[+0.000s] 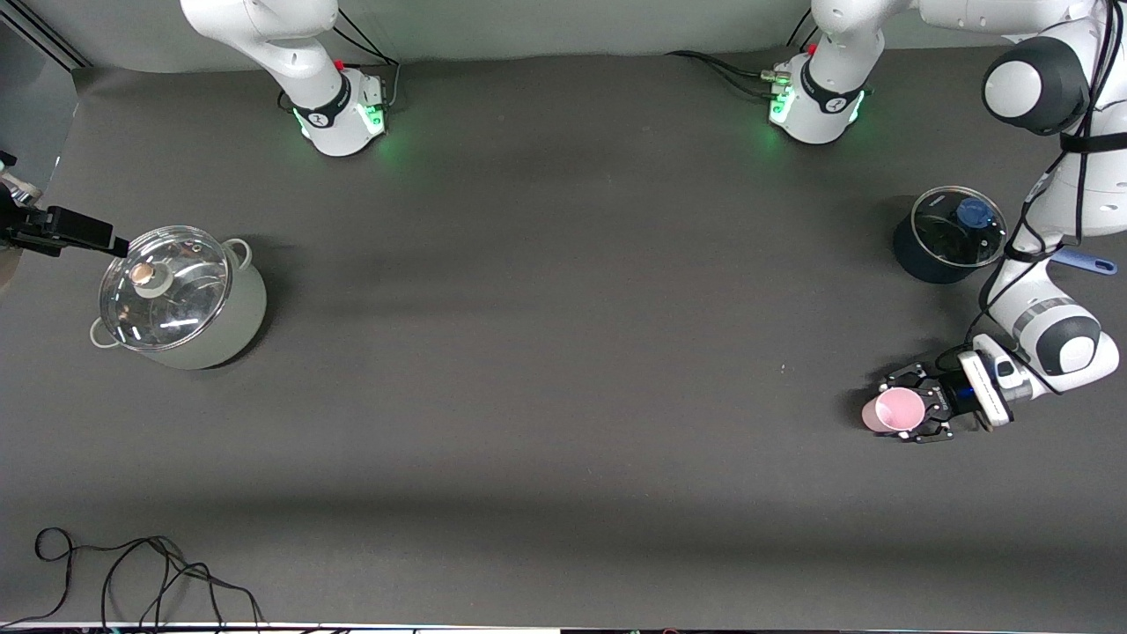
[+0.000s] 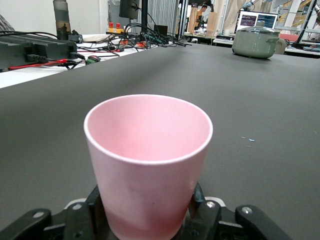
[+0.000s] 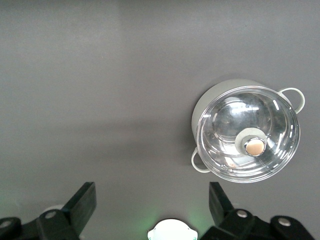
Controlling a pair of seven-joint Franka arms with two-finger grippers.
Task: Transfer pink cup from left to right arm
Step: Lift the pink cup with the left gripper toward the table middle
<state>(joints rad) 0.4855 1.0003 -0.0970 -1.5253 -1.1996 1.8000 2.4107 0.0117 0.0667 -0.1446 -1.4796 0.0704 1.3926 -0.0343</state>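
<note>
A: What lies closest to the front edge of the table?

B: A black cable [image 1: 132,572], in loops at the front corner on the right arm's end.

A: And the pink cup [image 1: 896,411]?

B: It is at the left arm's end of the table, about midway between the front edge and the edge where the bases stand. The left gripper [image 1: 900,409] has it. The black fingers [image 2: 207,215] press on the lower part of the cup [image 2: 150,165] from both sides, with the mouth upward. Whether the cup touches the table I cannot tell.

A: What comes after that?

B: At the right arm's end stands a grey-green pot [image 1: 189,304] with a glass lid. The right gripper [image 3: 150,207] hangs high above the table next to this pot [image 3: 245,132], its fingers wide apart and holding nothing.

A: And closest to the bases?

B: A dark pot [image 1: 933,251] with a glass lid and a blue knob, near the left arm's corner.
</note>
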